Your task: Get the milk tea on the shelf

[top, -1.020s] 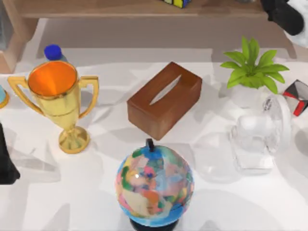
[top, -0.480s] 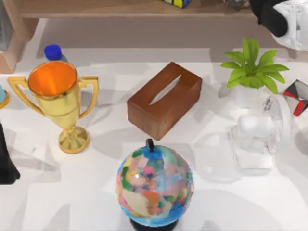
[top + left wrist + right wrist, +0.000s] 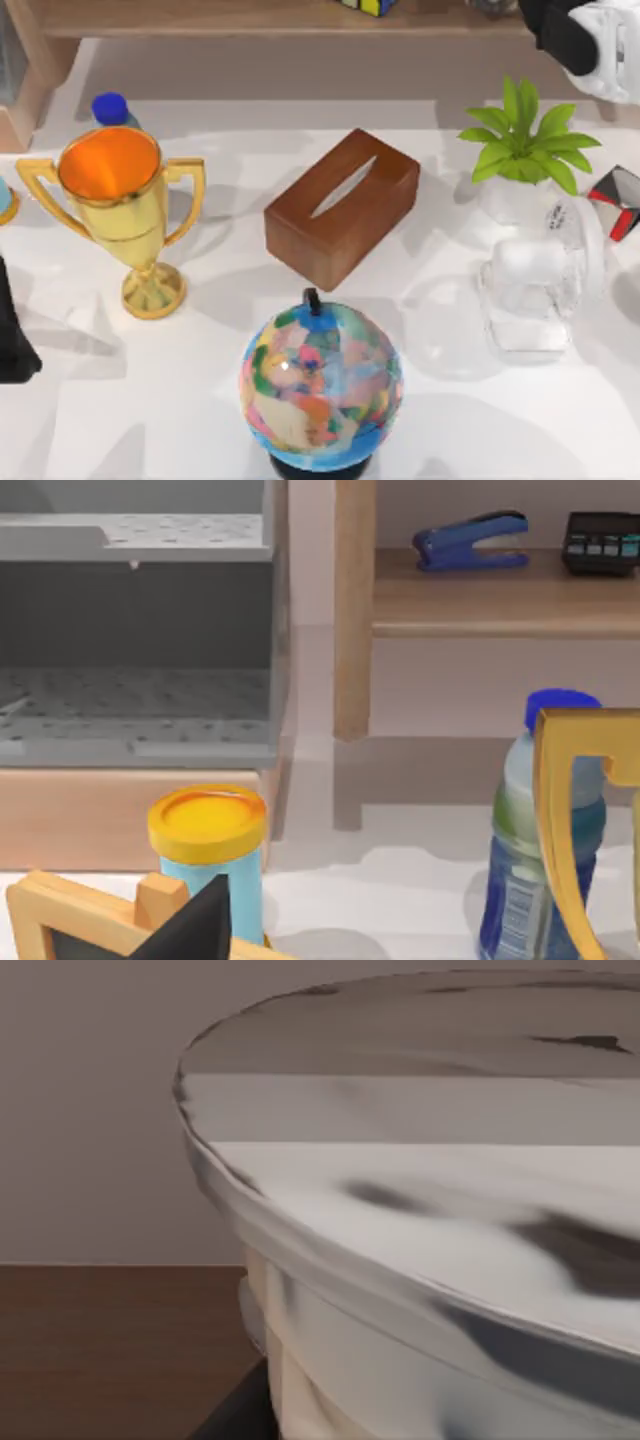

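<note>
The right gripper (image 3: pixel 560 35) hovers over the shelf's (image 3: pixel 250 18) right end with the milk tea (image 3: pixel 420 1210) close against its wrist camera, finger state I cannot tell, while the left arm waits at the table's left edge.

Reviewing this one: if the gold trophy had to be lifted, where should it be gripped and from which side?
Probably the narrow stem of the gold trophy, just above its round base, coming in level from the table's near edge. It stands upright, handles jut left and right, and the cup looks too wide to span. The right gripper is up at the shelf.
</note>
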Controlling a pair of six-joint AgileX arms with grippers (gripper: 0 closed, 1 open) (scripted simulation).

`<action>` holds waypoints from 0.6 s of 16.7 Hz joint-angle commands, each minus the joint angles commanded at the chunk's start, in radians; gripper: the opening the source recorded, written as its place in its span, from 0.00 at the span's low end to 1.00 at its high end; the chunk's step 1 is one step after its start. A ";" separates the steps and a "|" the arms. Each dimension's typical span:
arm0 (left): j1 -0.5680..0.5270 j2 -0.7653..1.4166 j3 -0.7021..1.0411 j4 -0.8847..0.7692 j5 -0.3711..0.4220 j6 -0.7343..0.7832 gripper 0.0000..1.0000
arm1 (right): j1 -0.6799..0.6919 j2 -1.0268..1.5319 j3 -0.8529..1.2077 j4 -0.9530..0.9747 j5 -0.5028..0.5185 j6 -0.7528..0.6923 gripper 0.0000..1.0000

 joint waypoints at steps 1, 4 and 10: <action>0.000 0.000 0.000 0.000 0.000 0.000 1.00 | 0.000 0.000 0.000 0.000 0.000 0.000 0.53; 0.000 0.000 0.000 0.000 0.000 0.000 1.00 | 0.000 0.000 0.000 0.000 0.000 0.000 0.75; 0.000 0.000 0.000 0.000 0.000 0.000 1.00 | 0.000 0.000 0.000 0.000 0.000 0.000 1.00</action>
